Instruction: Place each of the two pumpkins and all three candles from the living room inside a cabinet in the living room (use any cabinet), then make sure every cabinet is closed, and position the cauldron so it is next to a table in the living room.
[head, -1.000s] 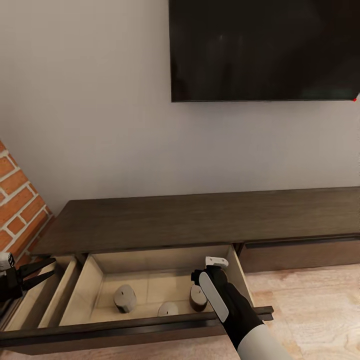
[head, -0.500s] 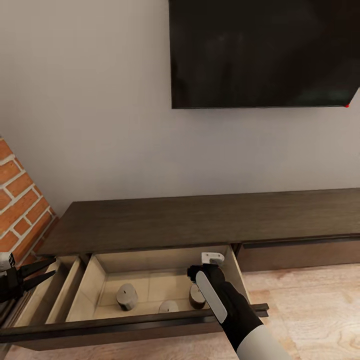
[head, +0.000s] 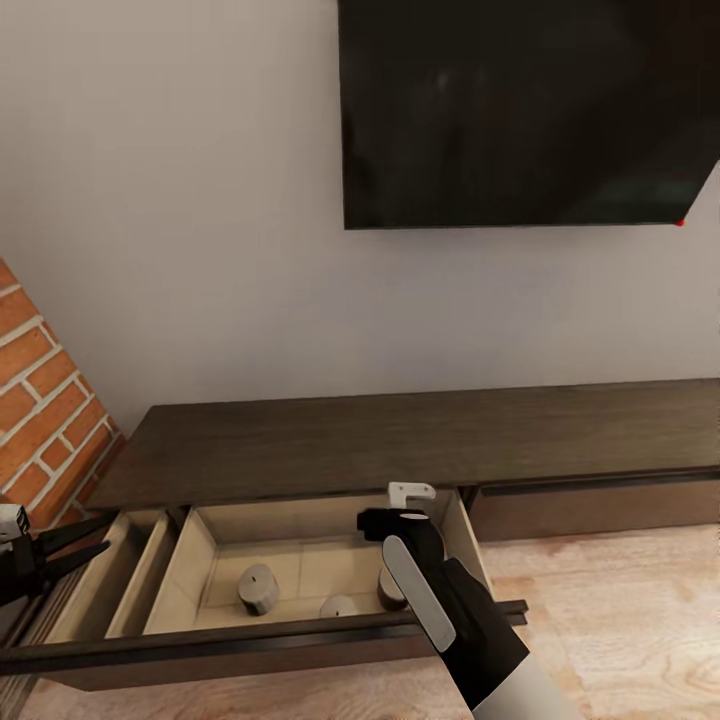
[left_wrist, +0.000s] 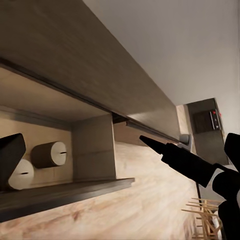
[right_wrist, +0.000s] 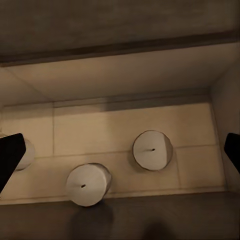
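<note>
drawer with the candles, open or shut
Open. The drawer is pulled out from the cabinet, its beige inside exposed with three candles standing in it.

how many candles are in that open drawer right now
3. One candle stands toward the drawer's left, one near the front middle, and one at the right, partly hidden by the right arm.

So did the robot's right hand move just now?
Yes. The right hand went up a little, and now it's higher above the candle under it in the open drawer.
</note>
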